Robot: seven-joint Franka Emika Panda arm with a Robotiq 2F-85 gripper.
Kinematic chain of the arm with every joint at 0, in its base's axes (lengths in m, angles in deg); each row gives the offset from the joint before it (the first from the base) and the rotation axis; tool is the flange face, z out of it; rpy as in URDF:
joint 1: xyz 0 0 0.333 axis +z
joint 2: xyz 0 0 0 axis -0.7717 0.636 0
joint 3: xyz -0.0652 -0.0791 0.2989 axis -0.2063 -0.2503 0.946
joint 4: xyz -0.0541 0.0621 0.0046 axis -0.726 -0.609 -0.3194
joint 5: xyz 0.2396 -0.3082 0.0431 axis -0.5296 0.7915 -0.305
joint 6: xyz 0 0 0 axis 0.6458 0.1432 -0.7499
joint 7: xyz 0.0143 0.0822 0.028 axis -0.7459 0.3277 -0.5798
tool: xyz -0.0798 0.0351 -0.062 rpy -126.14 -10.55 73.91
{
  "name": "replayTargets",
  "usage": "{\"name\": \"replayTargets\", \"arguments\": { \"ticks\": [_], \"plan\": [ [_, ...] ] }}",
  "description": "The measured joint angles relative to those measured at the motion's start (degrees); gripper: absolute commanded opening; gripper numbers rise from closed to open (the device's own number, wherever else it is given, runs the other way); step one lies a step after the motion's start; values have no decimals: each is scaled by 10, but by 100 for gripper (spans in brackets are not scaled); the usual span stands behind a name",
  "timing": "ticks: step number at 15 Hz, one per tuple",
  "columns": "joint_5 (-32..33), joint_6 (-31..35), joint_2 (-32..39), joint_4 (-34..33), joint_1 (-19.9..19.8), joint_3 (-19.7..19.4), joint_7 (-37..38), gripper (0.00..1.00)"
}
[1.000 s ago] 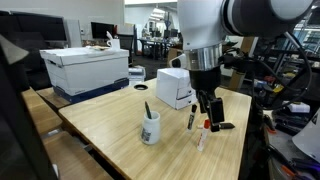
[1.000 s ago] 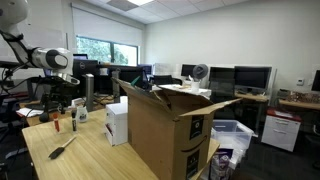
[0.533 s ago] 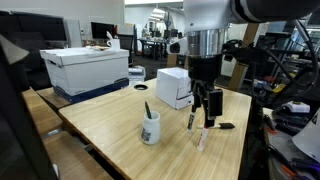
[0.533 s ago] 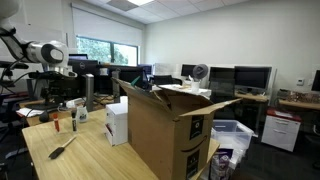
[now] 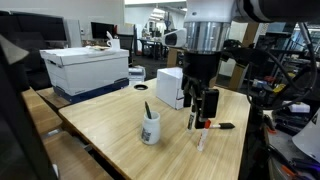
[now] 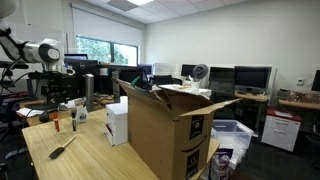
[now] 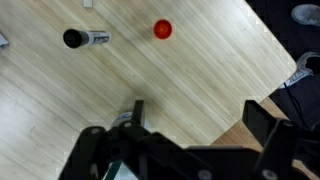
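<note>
My gripper (image 5: 201, 108) hangs open a little above the wooden table (image 5: 120, 125), with nothing between its fingers. Close below it lie a few things: a white marker with a red end (image 5: 222, 126), a black marker (image 5: 200, 140) and a brush with a dark head (image 5: 191, 120). In the wrist view the gripper (image 7: 200, 115) frames bare wood, with a black marker (image 7: 85, 38) and a red cap (image 7: 162, 29) lying further off. The gripper (image 6: 68, 98) also shows small at the far table end in an exterior view.
A white mug (image 5: 150, 129) holding a pen stands left of the gripper, with a small white box (image 5: 172, 87) behind it. A large white box (image 5: 85, 65) sits at the far corner. An open cardboard box (image 6: 165, 130) fills the table's near end. The table edge (image 7: 262, 70) runs close by.
The gripper has risen slightly and drifted left, away from the white and red marker. It stays open. The markers, mug and boxes have not moved.
</note>
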Motion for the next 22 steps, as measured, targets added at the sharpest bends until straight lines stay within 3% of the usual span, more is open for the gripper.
{"name": "replayTargets", "arguments": {
  "ticks": [11,22],
  "plan": [
    [96,19,109,-112,1,-24,15,100],
    [96,19,114,-115,1,-27,15,100]
  ]
}}
